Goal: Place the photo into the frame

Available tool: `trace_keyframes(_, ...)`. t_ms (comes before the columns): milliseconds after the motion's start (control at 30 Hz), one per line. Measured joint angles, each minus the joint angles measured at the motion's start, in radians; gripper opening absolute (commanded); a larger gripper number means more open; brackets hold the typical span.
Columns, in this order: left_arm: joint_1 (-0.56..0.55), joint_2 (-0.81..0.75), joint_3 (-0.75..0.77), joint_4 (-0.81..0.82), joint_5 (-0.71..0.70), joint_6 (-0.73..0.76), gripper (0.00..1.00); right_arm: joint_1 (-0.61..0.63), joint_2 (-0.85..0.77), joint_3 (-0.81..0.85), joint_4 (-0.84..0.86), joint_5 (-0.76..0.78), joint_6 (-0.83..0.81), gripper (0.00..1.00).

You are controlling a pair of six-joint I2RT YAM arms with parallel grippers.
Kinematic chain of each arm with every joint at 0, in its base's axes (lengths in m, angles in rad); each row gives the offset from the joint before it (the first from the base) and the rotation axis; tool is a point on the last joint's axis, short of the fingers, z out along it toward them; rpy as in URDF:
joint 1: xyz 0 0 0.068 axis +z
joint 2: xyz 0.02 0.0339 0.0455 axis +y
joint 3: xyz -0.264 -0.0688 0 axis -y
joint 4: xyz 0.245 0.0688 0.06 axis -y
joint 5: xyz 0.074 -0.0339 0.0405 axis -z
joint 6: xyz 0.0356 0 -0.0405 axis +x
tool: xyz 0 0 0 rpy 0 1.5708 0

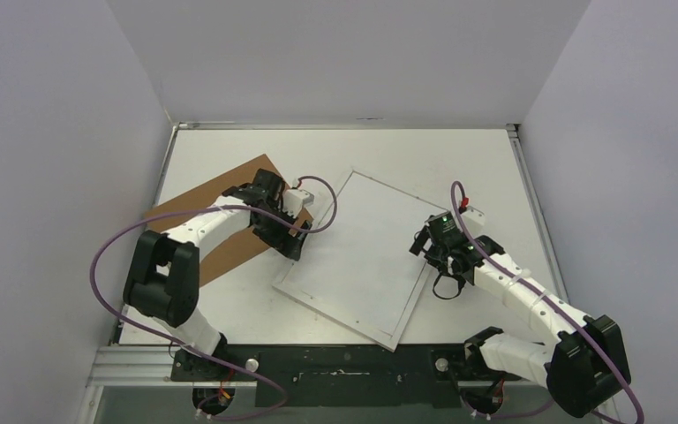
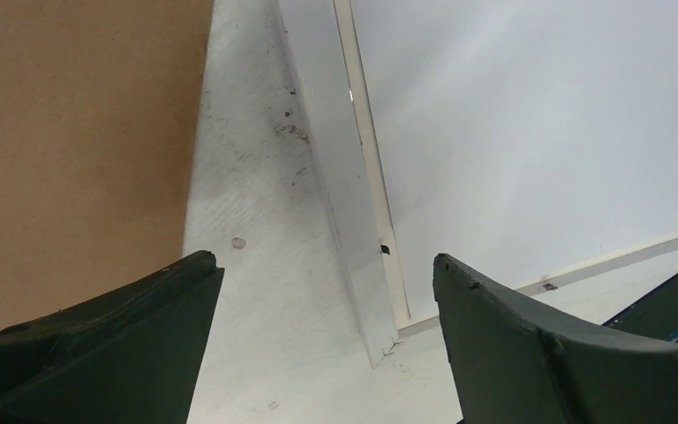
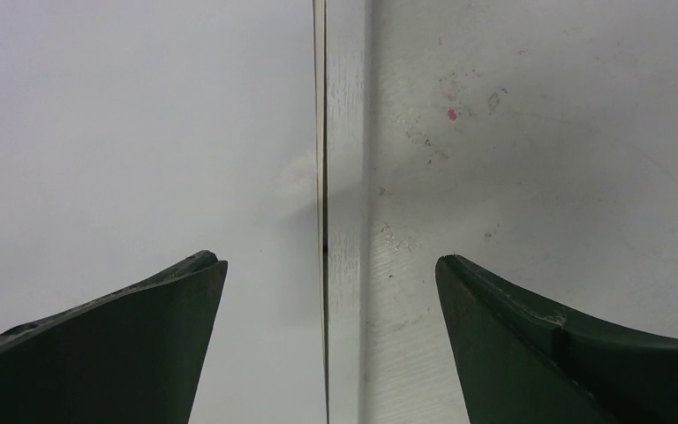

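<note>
My left tool [image 2: 325,261] hung with its jaws spread wide, nothing between them, astride the left rim of the frame [image 1: 353,256]. My right tool [image 3: 328,261] gaped just as wide, empty, above the right rim. The frame lay flat and askew mid-table [image 1: 459,159], thin-edged, plain white inside. Beyond, to the left, lay brown cardboard [image 2: 71,132].

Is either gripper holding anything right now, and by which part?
Nothing is held. The left gripper hangs open over the left edge of the thin white rectangular frame, beside the brown cardboard board; the right gripper hangs open astride its right edge.
</note>
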Motion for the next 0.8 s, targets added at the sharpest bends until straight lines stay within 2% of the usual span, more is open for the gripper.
trace_keyframes(233, -0.031, 0.024, -0.004, 0.005, -0.019, -0.005, 0.76, -0.006, 0.000, -0.019, 0.002, -0.009, 0.008, 0.93)
trace_keyframes(467, -0.059, 0.025, -0.021, 0.007, -0.036, -0.006, 0.61, -0.006, 0.000, -0.032, 0.005, -0.019, 0.014, 0.93)
trace_keyframes(600, -0.071, 0.032, -0.021, 0.008, -0.048, -0.005, 0.55, -0.006, 0.000, -0.035, 0.016, -0.028, 0.023, 0.93)
trace_keyframes(800, -0.078, 0.064, -0.021, 0.009, -0.060, -0.004, 0.52, -0.006, 0.000, -0.051, 0.024, -0.042, 0.032, 0.93)
